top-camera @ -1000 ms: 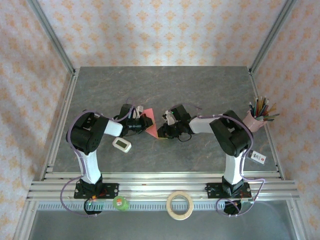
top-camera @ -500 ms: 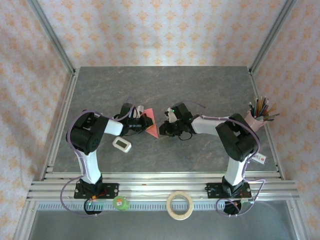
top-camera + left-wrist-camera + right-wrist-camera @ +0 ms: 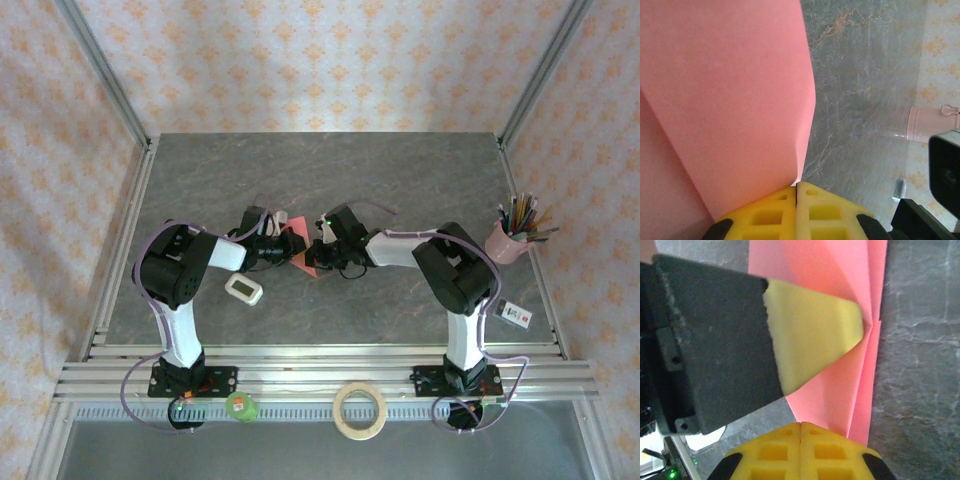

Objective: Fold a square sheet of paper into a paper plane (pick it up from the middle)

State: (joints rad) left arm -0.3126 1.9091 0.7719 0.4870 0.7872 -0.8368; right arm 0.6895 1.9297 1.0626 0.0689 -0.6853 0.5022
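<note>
Your thin pink-red square sheet of paper [image 3: 297, 243], creased into angled flaps, lies near the middle of the grey marbled tabletop [image 3: 400, 170], hemmed in by both arms.

The relation that matters is that the sheet sits directly between the two sets of fingertips. The left end effector [image 3: 283, 248] is at its left side and the right end effector [image 3: 313, 256] at its right. Both are against it or just beside it, so neither arm is nearer. The paper's long axis runs roughly from the far side towards the bases, across the line joining the two end effectors.

In the left wrist view, the left end effector [image 3: 796, 194] is clamped, and the paper's [image 3: 730, 90] edge runs down into the seam, so it grips the sheet.

In the right wrist view, the right end effector [image 3: 800, 434] is fully closed at the lower edge of the paper [image 3: 840, 380]. You cannot tell whether a layer is caught there. The left arm's yellow pad [image 3: 812, 335] lies over the flaps, with its tip beside the point where the creases meet.
</note>
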